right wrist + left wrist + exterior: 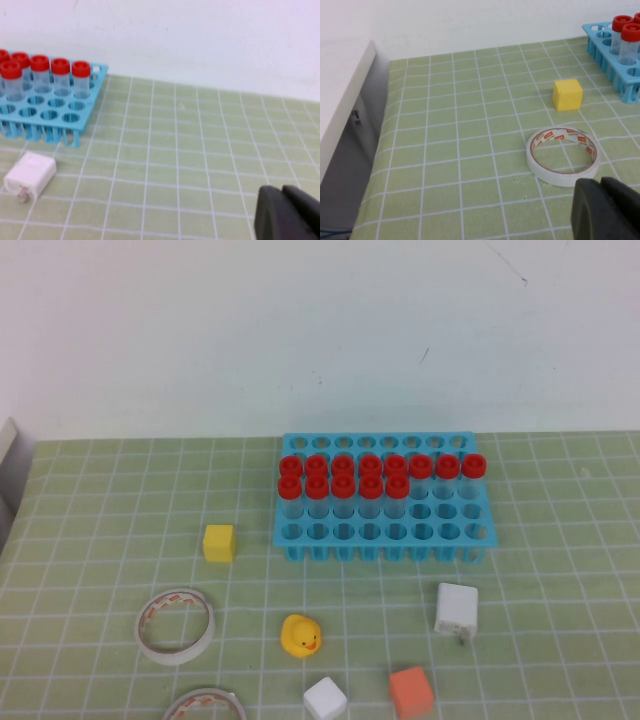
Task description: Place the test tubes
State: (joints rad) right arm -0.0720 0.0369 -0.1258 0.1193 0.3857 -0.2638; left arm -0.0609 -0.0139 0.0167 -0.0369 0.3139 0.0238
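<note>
A blue test tube rack stands on the green grid mat, right of centre. Several red-capped test tubes stand in its two middle rows; the front and back rows are bare holes. Neither arm shows in the high view. My left gripper is shut with nothing in it, hovering near a tape roll, well left of the rack. My right gripper is shut and holds nothing, over bare mat to the right of the rack.
A yellow cube lies left of the rack. In front are two tape rolls, a yellow duck, a white cube, an orange cube and a white charger. A white box edge lines the far left.
</note>
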